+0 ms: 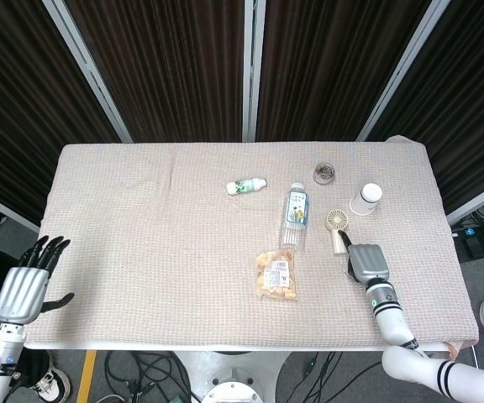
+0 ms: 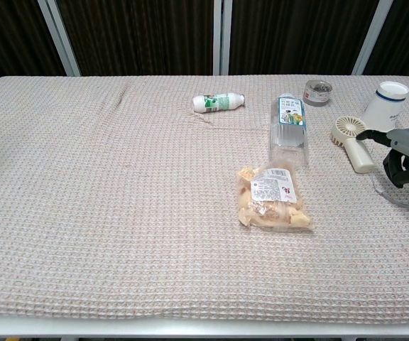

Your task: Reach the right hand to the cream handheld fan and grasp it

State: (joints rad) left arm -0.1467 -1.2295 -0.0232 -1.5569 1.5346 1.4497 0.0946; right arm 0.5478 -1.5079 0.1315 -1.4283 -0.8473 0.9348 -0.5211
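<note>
The cream handheld fan (image 1: 338, 227) lies flat on the table's right side, round head away from me, handle (image 2: 361, 157) toward me. My right hand (image 1: 365, 261) rests just right of and behind the handle, palm down, dark fingers (image 2: 397, 168) curled below it, holding nothing. In the chest view my right hand (image 2: 406, 150) sits at the right edge, a fingertip close beside the fan (image 2: 352, 141); contact is unclear. My left hand (image 1: 25, 285) hangs off the table's left front corner, fingers spread, empty.
A clear water bottle (image 1: 295, 214) lies left of the fan, a snack bag (image 1: 276, 275) in front of it. A white cup (image 1: 365, 199) and a small tin (image 1: 324, 174) stand behind the fan. A small white bottle (image 1: 246, 185) lies mid-table.
</note>
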